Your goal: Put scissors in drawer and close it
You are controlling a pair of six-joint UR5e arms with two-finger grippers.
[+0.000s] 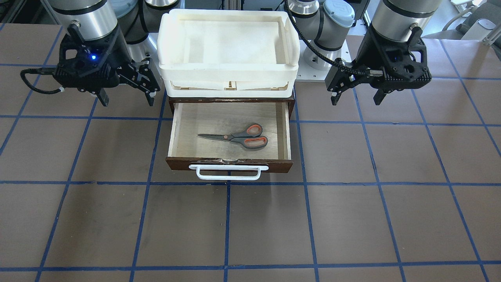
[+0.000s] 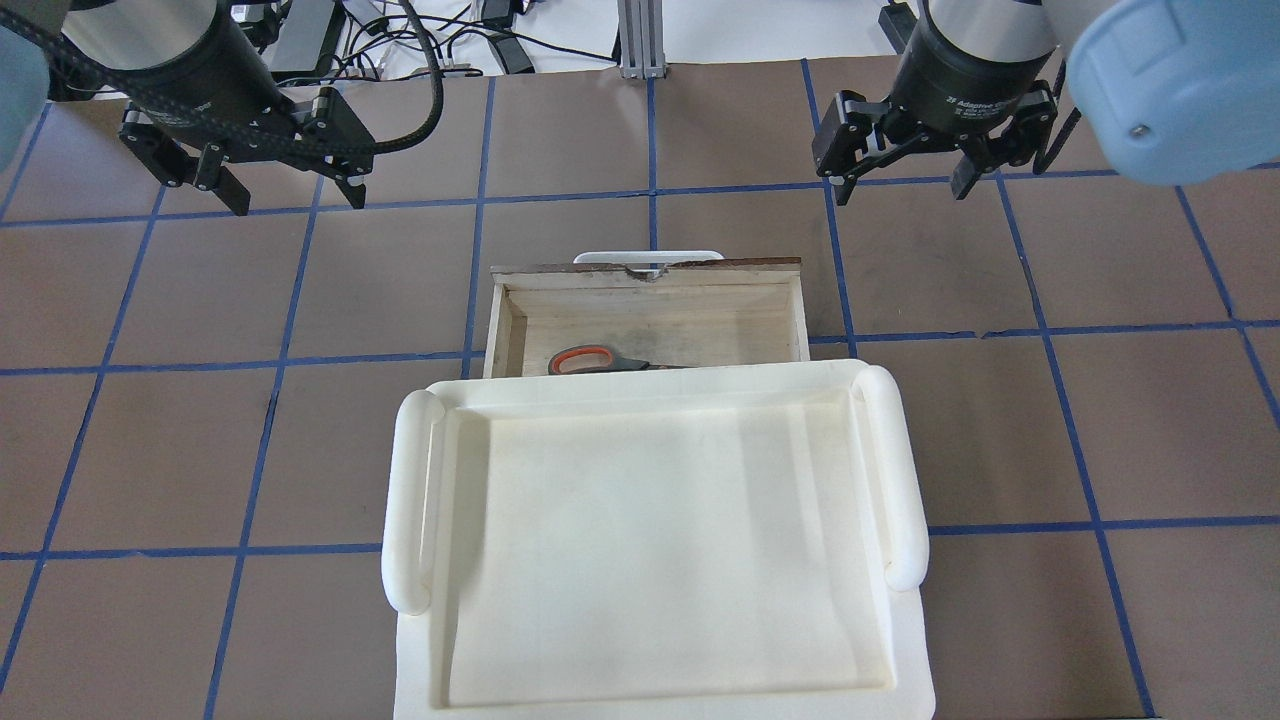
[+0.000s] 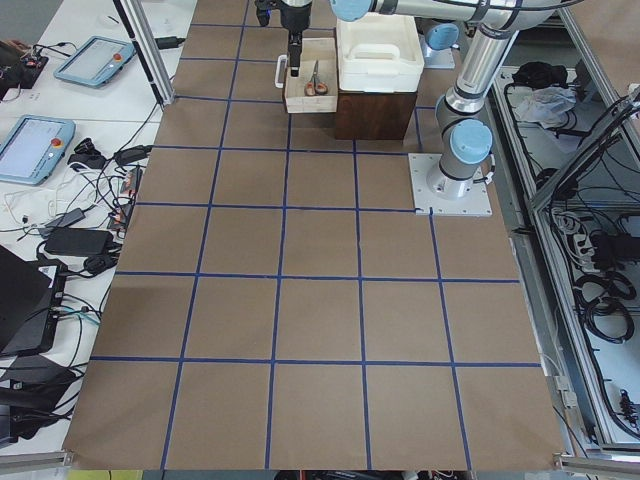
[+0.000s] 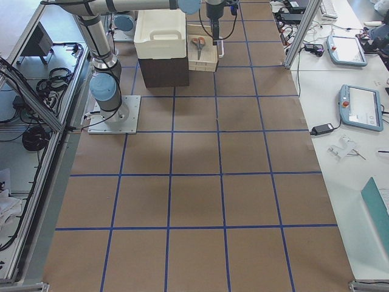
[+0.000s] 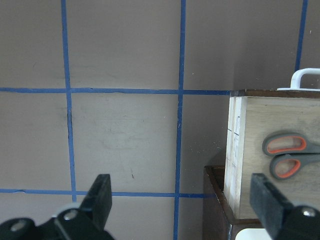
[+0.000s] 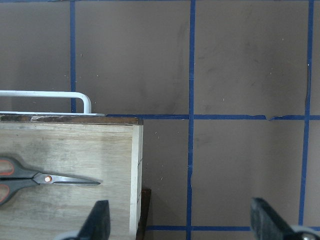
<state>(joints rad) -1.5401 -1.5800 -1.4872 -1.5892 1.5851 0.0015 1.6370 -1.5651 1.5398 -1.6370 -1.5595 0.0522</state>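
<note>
The scissors [image 1: 236,137], grey handles with orange-red loops, lie flat inside the drawer [image 1: 176,133], which stands pulled out, its white bar handle [image 1: 229,172] toward the table's middle. My left gripper [image 1: 356,100] hovers open and empty beside the drawer; its wrist view shows the scissors [image 5: 290,155] past the drawer's side wall [image 5: 235,150]. On the other side hangs my right gripper [image 1: 127,100], also open and empty, and its wrist view shows the blades [image 6: 65,179] and handle [image 6: 50,95]. From overhead the scissors [image 2: 590,360] are partly hidden by the tray.
Stacked white plastic trays [image 1: 166,43] sit on the dark cabinet above the drawer and overhang it in the overhead view [image 2: 410,500]. The brown table carries a blue tape grid. Side benches hold tablets [image 3: 35,145] and cables. Arm bases [image 3: 450,185] stand behind the cabinet.
</note>
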